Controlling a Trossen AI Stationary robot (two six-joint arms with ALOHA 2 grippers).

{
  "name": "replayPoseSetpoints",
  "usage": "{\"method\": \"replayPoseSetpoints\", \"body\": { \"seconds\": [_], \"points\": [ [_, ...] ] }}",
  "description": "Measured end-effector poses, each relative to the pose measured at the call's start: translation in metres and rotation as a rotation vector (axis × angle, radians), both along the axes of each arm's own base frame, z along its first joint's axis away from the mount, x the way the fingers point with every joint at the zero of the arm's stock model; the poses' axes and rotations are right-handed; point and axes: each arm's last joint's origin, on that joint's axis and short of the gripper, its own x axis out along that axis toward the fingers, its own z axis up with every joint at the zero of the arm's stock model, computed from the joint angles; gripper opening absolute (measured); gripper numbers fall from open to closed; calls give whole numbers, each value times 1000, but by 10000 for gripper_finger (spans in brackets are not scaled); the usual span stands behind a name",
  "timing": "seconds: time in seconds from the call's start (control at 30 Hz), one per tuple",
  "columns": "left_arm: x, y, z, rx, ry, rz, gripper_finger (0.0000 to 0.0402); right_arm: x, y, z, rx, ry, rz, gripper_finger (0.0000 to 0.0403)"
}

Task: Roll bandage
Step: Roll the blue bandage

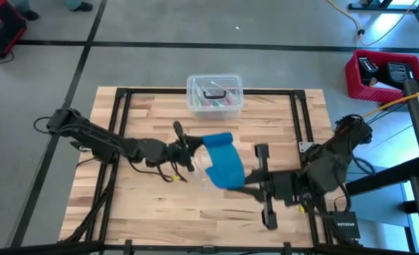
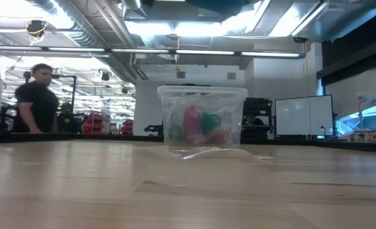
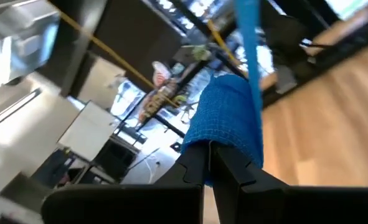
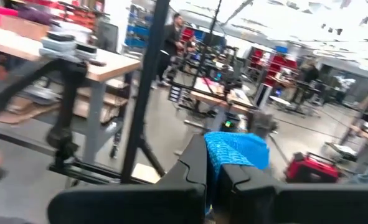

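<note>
The bright blue bandage (image 1: 220, 160) hangs as a short, wide band between my two grippers, above the middle of the table. My left gripper (image 1: 197, 150) comes from the table's left and is shut on the band's far end. My right gripper (image 1: 239, 181) comes from the right and is shut on its near end. In the left wrist view the bandage (image 3: 227, 118) bunches above my gripper (image 3: 210, 163), and a strip of it, seen edge-on, runs away from me. The low view shows neither gripper. My left gripper pinches the bunched far end of the bandage (image 3: 216, 144) between its two fingers, coming about level from the table's left. The band is clear of the table and runs on toward my other gripper. One layer or several, I cannot tell. My right gripper pinches the bandage's near end (image 4: 222, 154) between its two fingers, coming about level from the table's right. A short stub of blue fabric (image 4: 243, 148) sticks out past the fingertips. This end is clear of the table.
A clear lidded box (image 1: 214, 93) with coloured items stands at the far middle of the table. A clear plastic bag (image 1: 200, 167) lies under the bandage. A black frame (image 1: 117, 127) borders the tabletop. A person (image 2: 38, 98) stands beyond the table.
</note>
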Motion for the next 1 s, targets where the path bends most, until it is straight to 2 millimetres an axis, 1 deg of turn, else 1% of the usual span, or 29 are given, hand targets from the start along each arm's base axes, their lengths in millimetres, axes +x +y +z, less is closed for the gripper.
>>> {"method": "replayPoseSetpoints", "body": {
  "seconds": [0.1,0.23,0.4,0.5,0.6,0.67,0.73,0.87,1.0],
  "points": [
    [5,-17,-15,21,61,-65,1,1,-16,12,-31,11,-62,2],
    [3,-39,-24,-30,97,-233,1,1,-41,23,-82,40,-172,2],
    [-6,-62,-24,-77,86,-362,1,1,-71,35,-112,67,-281,2],
    [-11,-76,-22,-92,77,-463,1,2,-87,38,-140,95,-351,3],
    [-17,-88,-21,-104,68,-516,1,4,-103,35,-174,146,-402,3],
    [-20,-95,-17,-101,40,-543,1,6,-113,30,-198,193,-434,3],
    [-23,-102,-8,-97,12,-575,1,8,-122,25,-217,243,-459,3],
    [-32,-115,15,-98,-39,-631,1,14,-140,15,-202,322,-479,3],
    [-46,-127,39,-54,-75,-650,1,23,-149,-1,-199,401,-470,3]
  ]
}}
